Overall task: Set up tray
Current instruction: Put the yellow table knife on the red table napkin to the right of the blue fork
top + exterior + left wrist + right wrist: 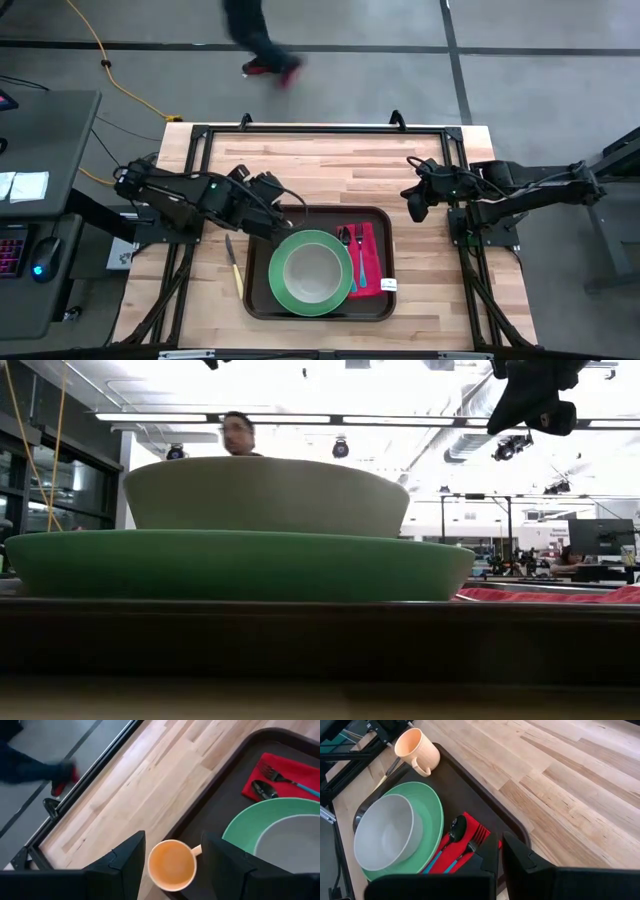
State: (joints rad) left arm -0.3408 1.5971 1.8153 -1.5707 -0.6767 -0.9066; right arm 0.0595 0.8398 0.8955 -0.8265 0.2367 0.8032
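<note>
Left end effector [172, 865] reaches over the tray [262, 297] corner, part open and empty above a peach mug [171, 864]. Right end effector [416, 207] hovers beside the tray, fingers together.

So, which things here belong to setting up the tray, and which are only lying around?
Belong to the job:
- tray
- green plate with grey bowl
- red napkin, spoon, fork
- cup, on the tray corner
- knife, beside the tray

Lying about:
- keyboard and mouse on the side desk
- yellow cable on the floor
</note>
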